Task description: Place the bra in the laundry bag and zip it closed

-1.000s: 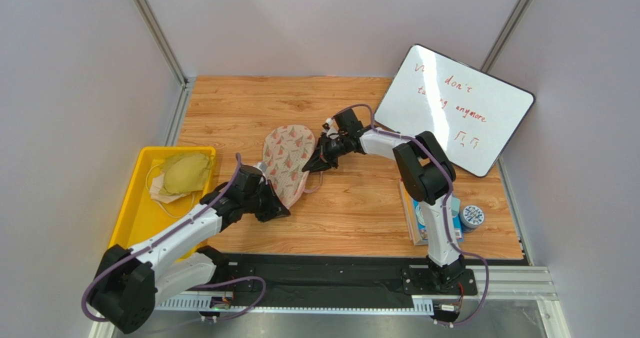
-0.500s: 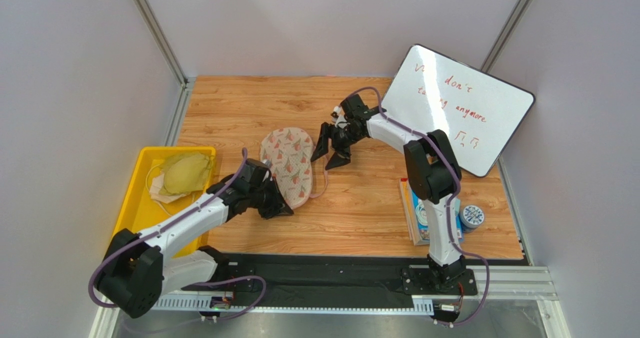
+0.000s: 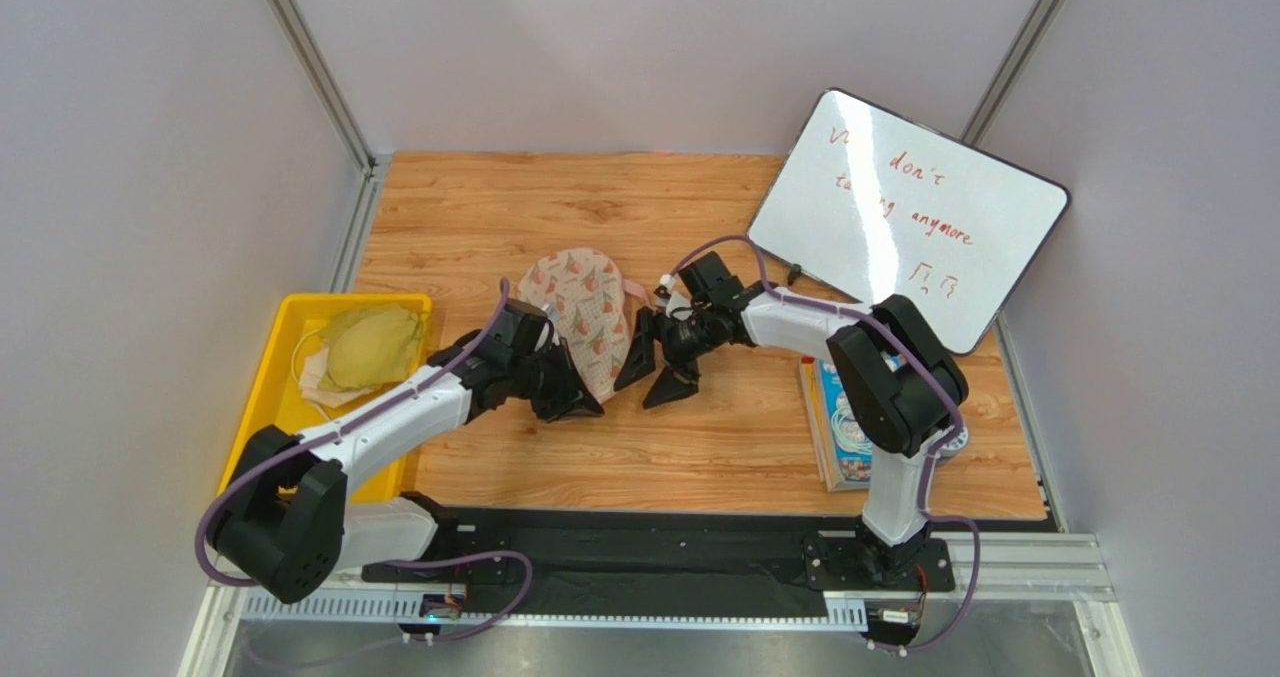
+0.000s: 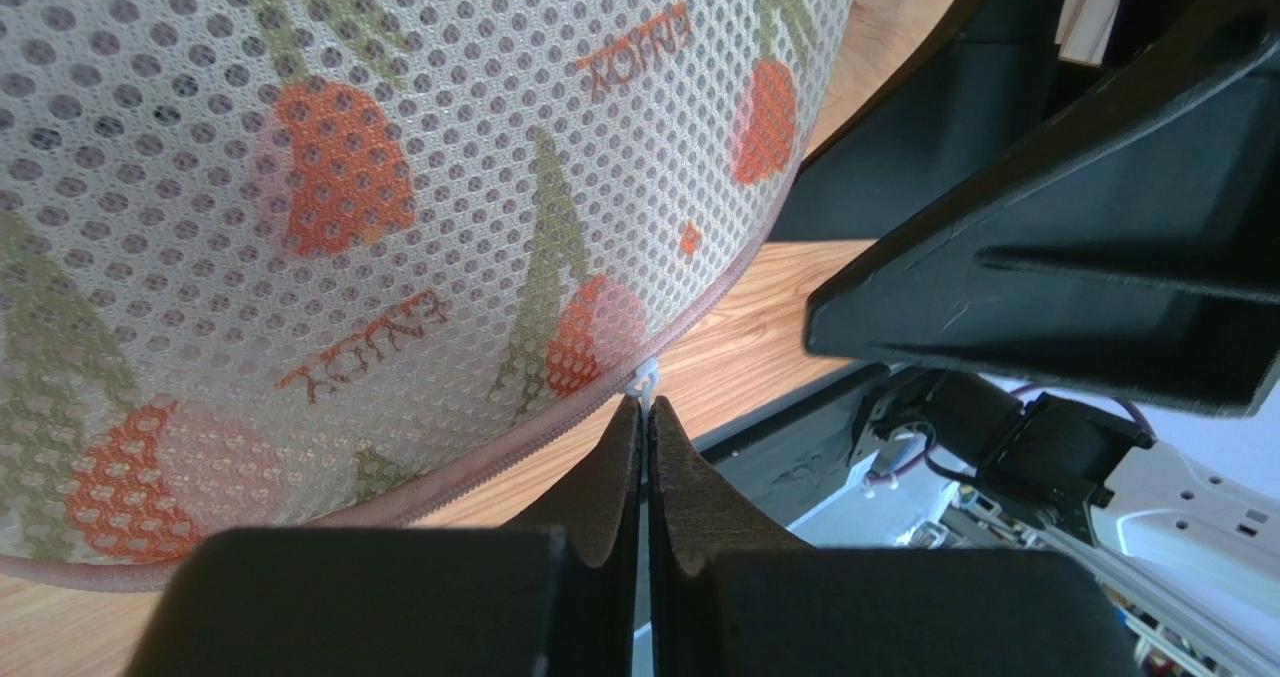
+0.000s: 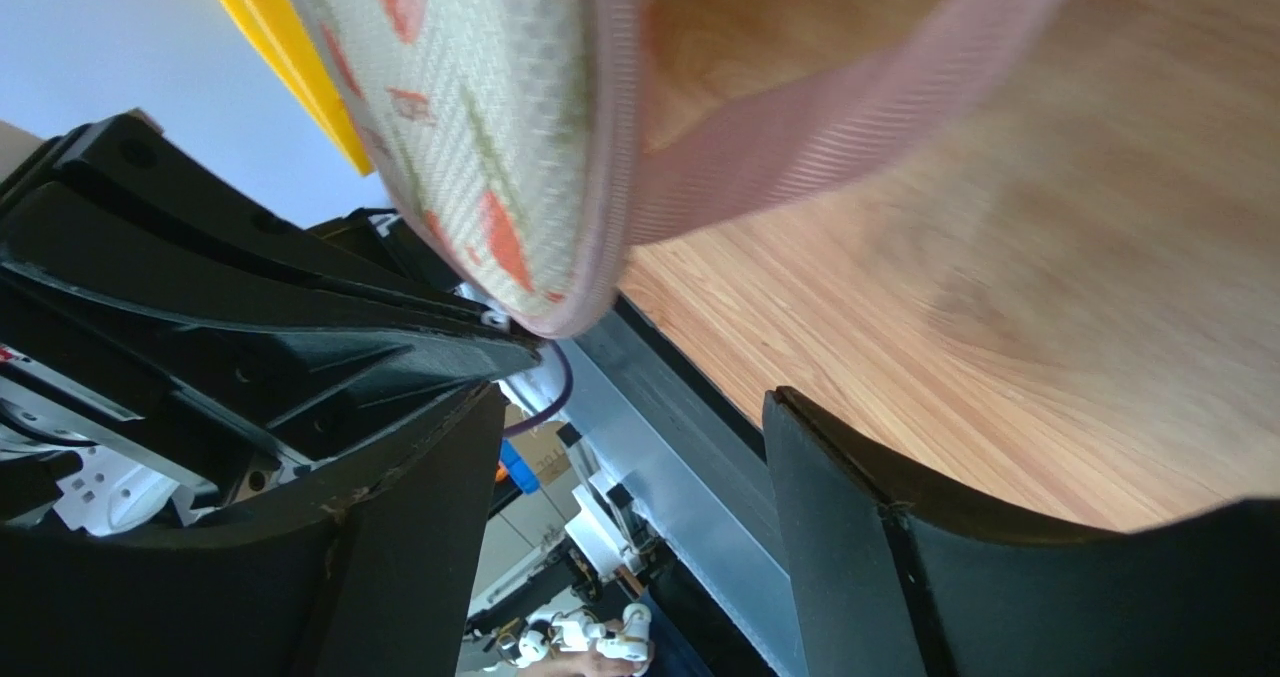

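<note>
Top external view: the peanut-shaped beige laundry bag with red-and-green leaf print (image 3: pixel 579 314) has its near end held up off the light wooden table (image 3: pixel 496 212), left of centre, with its long axis running from far to near. The left gripper (image 3: pixel 589 401) sits at the bag's near end. The right gripper (image 3: pixel 655 374) sits just beside the bag's right edge, so the bag lies between the two. The yellow plastic bin (image 3: pixel 268 407) stands at the left edge of the table and holds a pile of pale beige and yellow garments (image 3: pixel 365 347). The white dry-erase board with red writing (image 3: pixel 909 220) leans at the far right. Left wrist view: the left gripper (image 4: pixel 646 415) has its black fingers (image 4: pixel 609 475) pressed together, leaving no gap. Their tips meet on the small white zipper pull (image 4: pixel 646 382) at the pink-trimmed rim of the laundry bag (image 4: pixel 376 182). The zipper line along the visible rim is closed, and the bag's contents cannot be seen through the printed mesh. Right wrist view: the right gripper (image 5: pixel 639 407) is spread wide with nothing between its fingers (image 5: pixel 962 557), which hang above bare wood. The laundry bag (image 5: pixel 481 122) is just ahead of this gripper. The pink webbing strap (image 5: pixel 842 122) runs from the bag's rim across the table.
</note>
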Robot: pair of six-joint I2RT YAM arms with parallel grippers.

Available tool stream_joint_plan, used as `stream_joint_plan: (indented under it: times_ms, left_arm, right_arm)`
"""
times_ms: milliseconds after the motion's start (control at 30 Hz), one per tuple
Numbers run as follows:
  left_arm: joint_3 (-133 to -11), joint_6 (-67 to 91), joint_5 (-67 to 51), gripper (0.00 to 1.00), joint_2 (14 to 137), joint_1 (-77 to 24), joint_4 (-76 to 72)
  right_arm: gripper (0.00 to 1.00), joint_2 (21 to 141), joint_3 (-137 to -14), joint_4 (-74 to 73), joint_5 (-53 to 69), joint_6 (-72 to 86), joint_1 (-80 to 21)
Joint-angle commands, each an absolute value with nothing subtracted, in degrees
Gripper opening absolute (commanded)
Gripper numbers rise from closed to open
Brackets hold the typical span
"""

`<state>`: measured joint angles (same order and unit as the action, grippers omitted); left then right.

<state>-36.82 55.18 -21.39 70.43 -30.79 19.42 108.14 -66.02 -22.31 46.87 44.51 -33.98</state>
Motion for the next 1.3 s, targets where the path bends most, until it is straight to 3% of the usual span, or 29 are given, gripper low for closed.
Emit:
stream_joint_plan:
  times_ms: [0,100,200,300,333,433,467,633,1033,1100,1133,1267]
  left_arm:
    - [-38.4,54.4,-23.2,0.0,70.4,-30.9,17.8]
    - [-38.2,54.3,-23.2,0.0,70.0,-30.9,17.8]
    - [-38.2,54.3,-23.0,0.0,69.6,-30.9,18.0]
    - [-38.1,54.3,-22.6,0.0,69.2,-30.9,18.2]
    - [-38.1,54.4,-22.5,0.0,69.1,-30.9,18.2]
    - [-37.4,54.7,-21.7,0.0,68.8,-30.9,19.0]
    - [-37.3,54.8,-21.4,0.0,68.5,-30.9,20.3]
    - [-33.2,55.8,-18.3,0.0,65.9,-28.3,24.4]
    - [-27.9,55.4,-18.4,0.0,57.1,-25.3,26.7]
    - [-28.3,55.7,-19.8,0.0,57.6,-25.2,25.1]
    - [-28.4,55.9,-20.2,0.0,57.7,-25.2,24.3]
    - [-29.5,56.5,-22.2,0.0,59.8,-25.2,21.1]
  right_arm:
    - [0.67,108.2,-66.6,-10.6,49.5,50.4,-35.0]
    - [0.61,110.3,-68.2,-9.7,50.3,51.5,-35.4]
    - [0.48,112.3,-68.2,-7.2,50.7,54.1,-35.8]
    - [0.33,113.6,-68.2,-6.9,50.5,54.8,-35.7]
    - [0.21,113.8,-68.2,-7.2,50.5,54.8,-35.7]
    - [0.01,114.5,-67.7,-7.8,50.1,54.6,-34.7]
    - [0.0,114.7,-67.5,-7.7,50.1,54.6,-33.7]
    - [0.0,115.0,-68.1,-10.8,51.1,51.5,-29.9]
    - [0.02,120.9,-87.4,-34.7,46.1,32.2,-28.3]
    - [0.11,120.9,-88.8,-37.3,44.7,31.5,-28.8]
    - [0.26,120.9,-89.7,-38.4,44.1,31.1,-29.0]
    - [0.54,118.0,-86.5,-39.4,43.1,32.9,-29.4]
